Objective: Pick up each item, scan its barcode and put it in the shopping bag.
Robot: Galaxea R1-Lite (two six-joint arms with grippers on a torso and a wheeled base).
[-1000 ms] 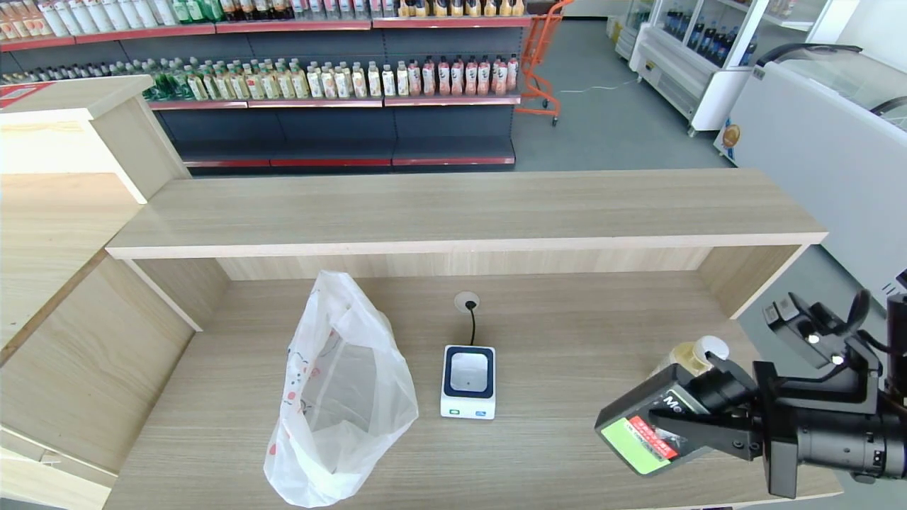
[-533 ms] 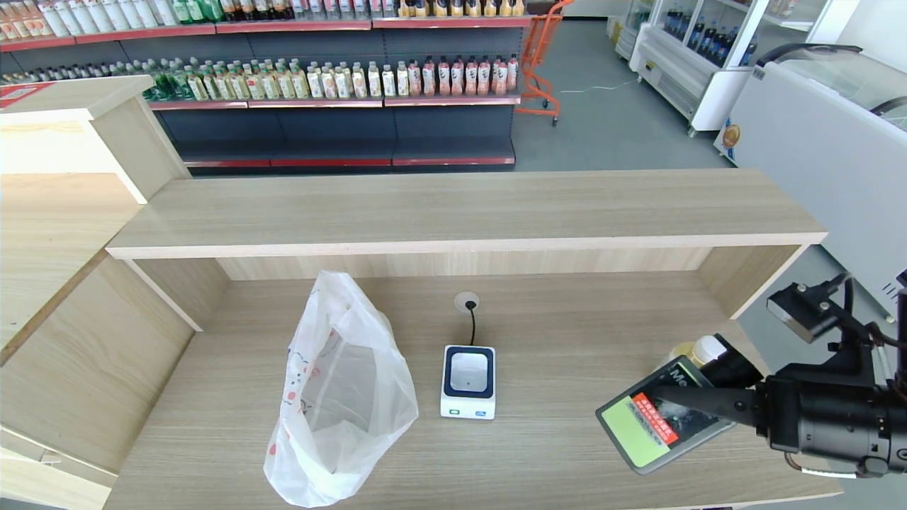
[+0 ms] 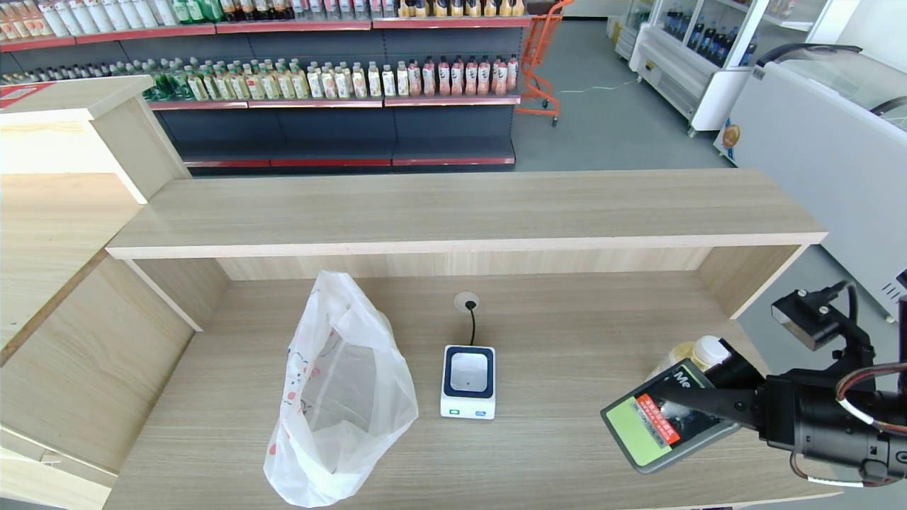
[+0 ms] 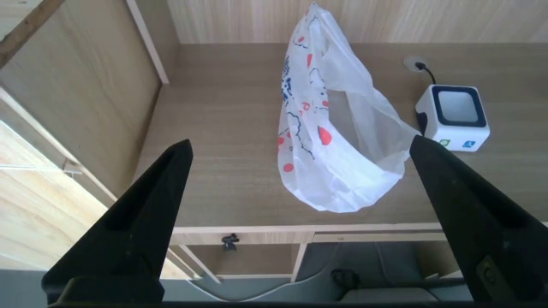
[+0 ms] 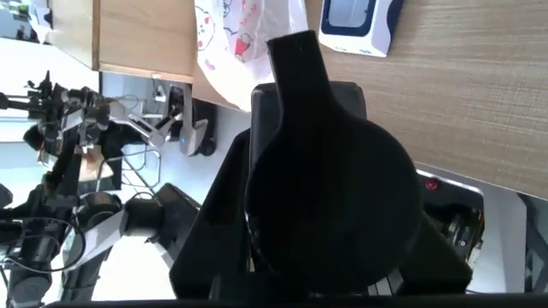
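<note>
A pale wooden checkout counter fills the foreground. A white plastic shopping bag stands on its left part, mouth open. The right arm comes in from the right edge, lying nearly level, well above the counter's front right corner. The right gripper points left and is clamped on a flat dark box with a green and red label, held tilted with the label facing up, well right of the scanner. A capped bottle lies just behind the box. The left gripper hangs short of the bag, fingers spread wide.
</note>
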